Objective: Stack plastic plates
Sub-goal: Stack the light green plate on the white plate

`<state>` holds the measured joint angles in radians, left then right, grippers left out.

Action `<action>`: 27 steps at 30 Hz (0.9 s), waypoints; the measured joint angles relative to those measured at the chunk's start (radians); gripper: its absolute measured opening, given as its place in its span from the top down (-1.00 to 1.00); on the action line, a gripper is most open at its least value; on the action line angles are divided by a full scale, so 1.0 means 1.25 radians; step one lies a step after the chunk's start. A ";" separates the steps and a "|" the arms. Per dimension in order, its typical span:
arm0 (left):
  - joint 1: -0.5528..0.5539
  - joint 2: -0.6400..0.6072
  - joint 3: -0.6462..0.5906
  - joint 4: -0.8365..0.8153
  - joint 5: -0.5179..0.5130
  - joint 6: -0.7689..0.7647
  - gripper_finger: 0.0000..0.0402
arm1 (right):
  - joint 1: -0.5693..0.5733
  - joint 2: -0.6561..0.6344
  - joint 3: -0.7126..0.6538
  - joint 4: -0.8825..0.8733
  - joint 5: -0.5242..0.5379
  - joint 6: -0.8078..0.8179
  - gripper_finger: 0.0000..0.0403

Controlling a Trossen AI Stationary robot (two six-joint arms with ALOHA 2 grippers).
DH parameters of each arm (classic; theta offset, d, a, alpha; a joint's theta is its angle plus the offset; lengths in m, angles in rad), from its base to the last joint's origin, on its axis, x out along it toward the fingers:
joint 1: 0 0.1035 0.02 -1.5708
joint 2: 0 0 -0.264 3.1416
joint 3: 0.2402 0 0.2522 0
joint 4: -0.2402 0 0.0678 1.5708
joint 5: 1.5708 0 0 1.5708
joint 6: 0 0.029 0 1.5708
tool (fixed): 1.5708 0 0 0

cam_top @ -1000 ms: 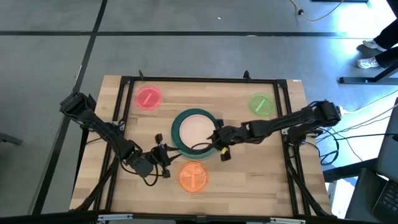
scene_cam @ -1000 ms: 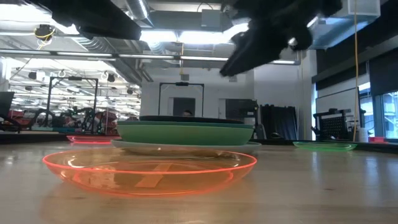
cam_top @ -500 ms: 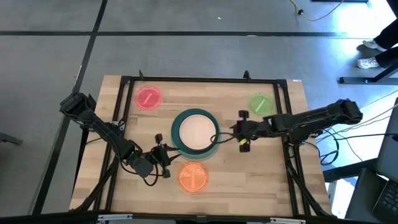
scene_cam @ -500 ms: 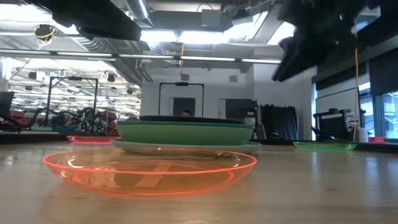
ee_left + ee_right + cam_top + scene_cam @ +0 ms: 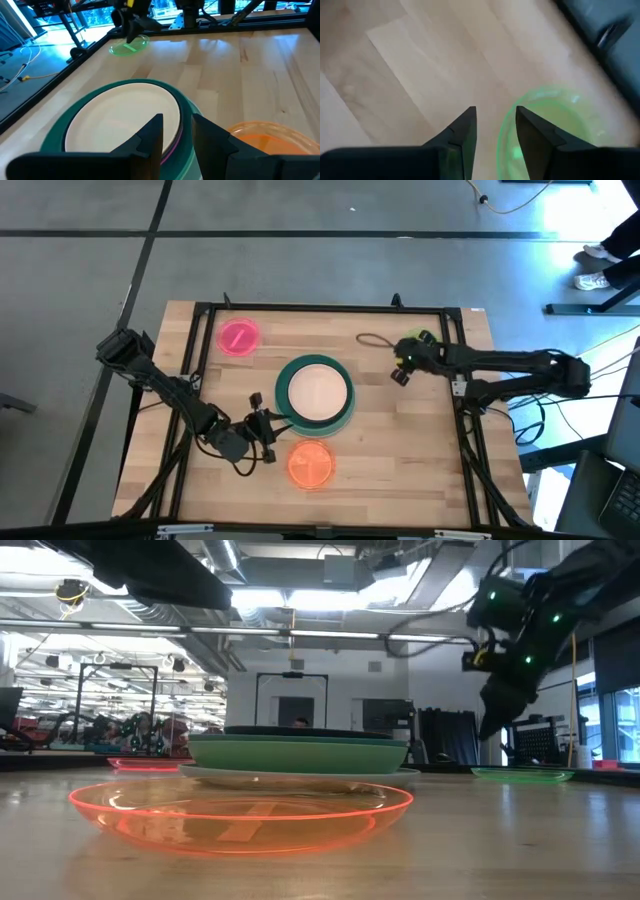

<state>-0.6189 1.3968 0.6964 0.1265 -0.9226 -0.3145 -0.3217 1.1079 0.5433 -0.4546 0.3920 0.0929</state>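
Observation:
A stack of plates (image 5: 316,392) stands at the table's middle, with a teal rim and a pale plate on top; it also shows in the low view (image 5: 300,754) and the left wrist view (image 5: 120,120). An orange plate (image 5: 311,465) lies near the front edge, a pink plate (image 5: 238,337) at the far left, and a green plate (image 5: 424,343) at the far right. My right gripper (image 5: 403,363) is open and hovers above the table by the green plate's (image 5: 555,120) near-left rim. My left gripper (image 5: 263,435) is open and empty, left of the orange plate.
A dark metal frame (image 5: 300,308) runs along the table's edges. A thin cable loop (image 5: 373,340) hangs left of the green plate. Bare wood lies between the stack and the green plate and at the front right.
My right gripper has drawn back from the stack's right rim and gone toward the table's right and far edges, ending beside the green plate. The stack and the other plates have stayed in place.

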 joint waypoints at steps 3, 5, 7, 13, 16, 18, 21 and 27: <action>0.000 0.000 0.000 -0.003 0.000 0.000 0.53 | -0.068 0.012 -0.005 0.001 -0.087 0.015 0.37; 0.000 0.000 0.000 -0.003 0.000 0.000 0.53 | -0.097 0.024 -0.007 0.003 -0.126 0.016 0.37; 0.000 0.000 0.000 -0.004 0.000 0.000 0.53 | -0.118 0.040 -0.008 0.002 -0.134 0.015 0.37; 0.000 0.000 0.000 -0.005 0.000 0.000 0.53 | -0.159 0.097 -0.008 0.010 -0.099 0.012 0.37; 0.000 0.000 0.000 -0.005 0.000 -0.001 0.53 | -0.169 0.128 -0.008 0.019 -0.116 0.010 0.37; 0.000 0.000 0.000 -0.005 0.000 -0.001 0.53 | -0.168 0.148 -0.008 0.036 -0.129 0.006 0.37; 0.000 0.000 0.000 -0.005 0.000 -0.001 0.53 | -0.167 0.169 -0.008 0.051 -0.135 0.003 0.37; 0.000 0.000 0.000 -0.005 0.000 -0.001 0.53 | -0.168 0.200 -0.008 0.070 -0.094 -0.007 0.37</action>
<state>-0.6189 1.3968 0.6964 0.1206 -0.9226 -0.3153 -0.5310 1.3581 0.5335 -0.3677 0.2749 0.0837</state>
